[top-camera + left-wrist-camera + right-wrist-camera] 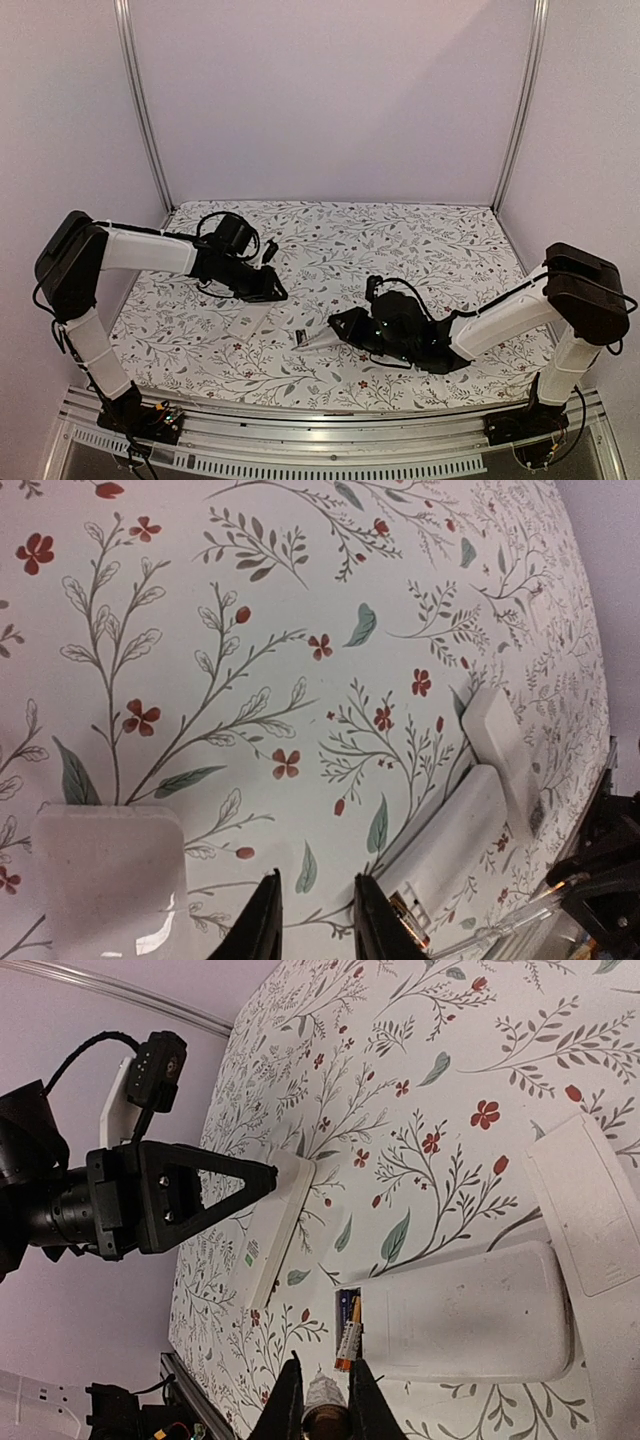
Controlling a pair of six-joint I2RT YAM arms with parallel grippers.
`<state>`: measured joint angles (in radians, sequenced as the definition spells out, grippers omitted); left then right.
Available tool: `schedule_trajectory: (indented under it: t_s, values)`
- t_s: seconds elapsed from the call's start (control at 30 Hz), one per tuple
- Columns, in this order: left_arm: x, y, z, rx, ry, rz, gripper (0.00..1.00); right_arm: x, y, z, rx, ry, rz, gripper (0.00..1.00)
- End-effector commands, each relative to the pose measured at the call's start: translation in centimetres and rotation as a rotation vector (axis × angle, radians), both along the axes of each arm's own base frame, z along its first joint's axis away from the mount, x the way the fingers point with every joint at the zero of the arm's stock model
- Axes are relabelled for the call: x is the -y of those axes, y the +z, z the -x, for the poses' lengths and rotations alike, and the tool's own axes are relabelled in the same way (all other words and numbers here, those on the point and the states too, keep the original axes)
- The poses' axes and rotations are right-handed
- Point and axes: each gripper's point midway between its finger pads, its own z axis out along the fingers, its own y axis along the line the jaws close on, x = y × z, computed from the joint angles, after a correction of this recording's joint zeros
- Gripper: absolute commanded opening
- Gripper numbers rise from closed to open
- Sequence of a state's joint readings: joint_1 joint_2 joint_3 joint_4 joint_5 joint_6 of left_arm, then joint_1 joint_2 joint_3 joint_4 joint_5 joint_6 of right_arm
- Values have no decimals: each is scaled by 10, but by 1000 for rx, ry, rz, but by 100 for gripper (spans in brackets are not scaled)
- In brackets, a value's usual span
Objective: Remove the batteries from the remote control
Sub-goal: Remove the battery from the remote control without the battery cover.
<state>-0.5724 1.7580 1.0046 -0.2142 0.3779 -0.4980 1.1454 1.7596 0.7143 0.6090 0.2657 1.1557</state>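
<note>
Far half of bench (400, 235) bare, wide passage. Middle crowded: right claw (324, 1370) with tool (325, 1395) blocks battery end of open remote (460, 1310); cover (590, 1210) just beside; left claw (318, 885) at end of second remote (280, 1225). Narrow lane between remotes.

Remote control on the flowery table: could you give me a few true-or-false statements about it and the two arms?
1. The remote has its compartment open, with batteries inside. True.
2. The battery cover is fitted on the remote. False: it lies on the cloth next to the remote.
3. The right gripper is shut on a slim clear tool. True.
4. The left gripper is clamping a battery. False: its jaws stand slightly apart, with only cloth showing between them.
5. The cloth is plain blue. False: it is white with leaves and small red flowers.
</note>
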Motion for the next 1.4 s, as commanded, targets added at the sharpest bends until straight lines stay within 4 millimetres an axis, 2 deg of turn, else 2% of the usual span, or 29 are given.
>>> schedule_trajectory:
  t_s: [0.0, 0.17, 0.23, 0.4, 0.5, 0.63, 0.93, 1.2, 1.37]
  values:
    - [-5, 2, -1, 5, 3, 6, 25, 5, 1, 9, -16, 13, -5, 0]
    - [-4, 1, 0, 2, -1, 10, 25, 11, -7, 13, -44, 4, -3, 0]
    - [-2, 2, 1, 3, -12, 18, 26, 13, -3, 13, -33, 1, -3, 0]
    - [11, 4, 11, 5, -62, 40, 33, 25, 15, 6, 45, -44, 45, 0]
    - [19, -3, 21, -25, -96, 45, 34, 33, 31, 1, 92, -72, 78, 0]
    - [28, -14, 33, -66, -130, 42, 33, 37, 40, -4, 118, -89, 127, 0]
    - [33, -42, 56, -155, -163, 1, 24, 25, 30, -11, 113, -89, 186, 0]
    - [31, -52, 66, -183, -177, -27, 17, 15, 23, -16, 109, -80, 229, 0]
    - [30, -55, 70, -192, -184, -38, 12, 16, 13, -17, 91, -90, 285, 0]
